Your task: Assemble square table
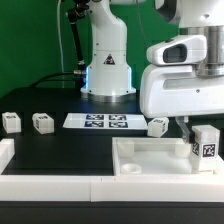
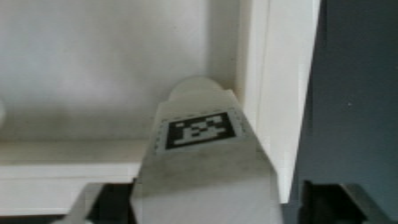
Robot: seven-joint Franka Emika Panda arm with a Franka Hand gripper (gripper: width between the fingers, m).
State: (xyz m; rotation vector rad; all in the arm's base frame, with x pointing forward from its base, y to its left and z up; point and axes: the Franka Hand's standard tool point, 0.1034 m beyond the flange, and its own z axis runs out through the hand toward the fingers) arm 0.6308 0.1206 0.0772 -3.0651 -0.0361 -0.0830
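Our gripper (image 2: 201, 206) has 1 leg (image 2: 201, 130) between its open jaws, with the slab (image 2: 267, 60) just past them. We fear a crooked pull bangs the leg there.

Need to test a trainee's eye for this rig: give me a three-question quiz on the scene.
1. How many block legs stand on the black worktop, outside the tabletop?
2. True or false: the marker board lies inside the tabletop's hollow.
3. The leg between the fingers of the gripper stands at: A) the middle of the tabletop; B) a corner of its hollow; C) the marker board.

Key: 1) three, two at the exterior view's left and one beside the marker board; 2) false; 3) B.
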